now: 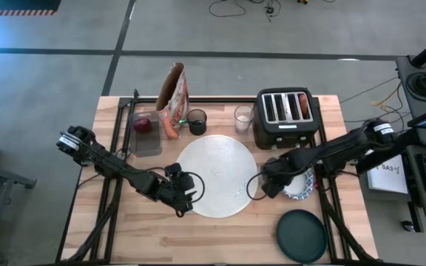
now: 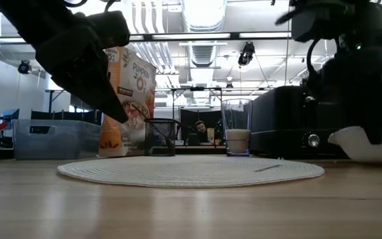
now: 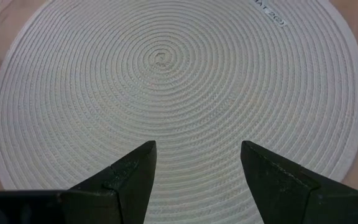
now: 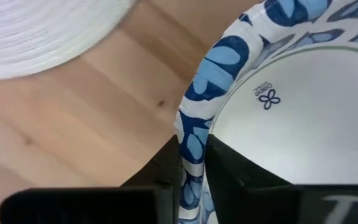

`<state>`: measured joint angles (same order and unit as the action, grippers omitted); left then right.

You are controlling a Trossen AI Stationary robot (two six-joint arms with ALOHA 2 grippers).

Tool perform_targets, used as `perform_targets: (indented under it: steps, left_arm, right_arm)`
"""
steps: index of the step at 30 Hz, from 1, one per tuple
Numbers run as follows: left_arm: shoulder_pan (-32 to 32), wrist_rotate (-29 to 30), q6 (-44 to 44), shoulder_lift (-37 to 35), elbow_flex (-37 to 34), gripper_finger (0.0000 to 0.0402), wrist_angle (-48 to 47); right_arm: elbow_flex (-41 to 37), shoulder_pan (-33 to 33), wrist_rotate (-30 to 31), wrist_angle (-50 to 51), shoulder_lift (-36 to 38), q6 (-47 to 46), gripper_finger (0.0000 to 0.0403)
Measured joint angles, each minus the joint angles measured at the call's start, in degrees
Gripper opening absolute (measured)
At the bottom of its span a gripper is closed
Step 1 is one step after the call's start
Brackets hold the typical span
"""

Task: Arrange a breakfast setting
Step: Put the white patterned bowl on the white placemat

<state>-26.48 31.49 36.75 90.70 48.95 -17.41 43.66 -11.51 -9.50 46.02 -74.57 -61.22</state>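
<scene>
Right wrist view: right gripper (image 4: 193,171) pinches the bowl (image 4: 291,112) rim between closed jaws, for lifting. Left gripper (image 3: 197,168) hovers open, empty, mat (image 3: 166,81) ahead.

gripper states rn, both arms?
Left claw: open, holding nothing, over the white mat.
Right claw: closed on the rim of the blue-and-white bowl, right of the mat.
</scene>
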Motion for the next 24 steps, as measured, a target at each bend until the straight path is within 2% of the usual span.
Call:
perform_targets:
  steps: [7, 11, 17, 24]
  left_arm:
    - [0.0, 0.0, 0.0, 0.0, 0.0, 0.0219, 1.4]
    - [0.0, 0.0, 0.0, 0.0, 0.0, 0.0219, 2.0]
    - [0.0, -0.1, 0.0, 0.0, 0.0, 0.0219, 2.8]
    - [-0.4, -0.8, 0.0, 0.0, 0.1, 0.0219, 3.7]
  right_arm:
    - [0.3, -0.9, -1.0, -6.9, 3.0, 14.7, 0.0039]
    - [3.2, -2.0, 0.0, -7.5, 3.2, 21.5, 0.0038]
    - [10.4, -5.2, 6.6, -7.6, 2.5, 36.8, 0.0038]
    - [17.5, -8.7, 14.2, -7.4, -2.7, 63.9, 0.0038]
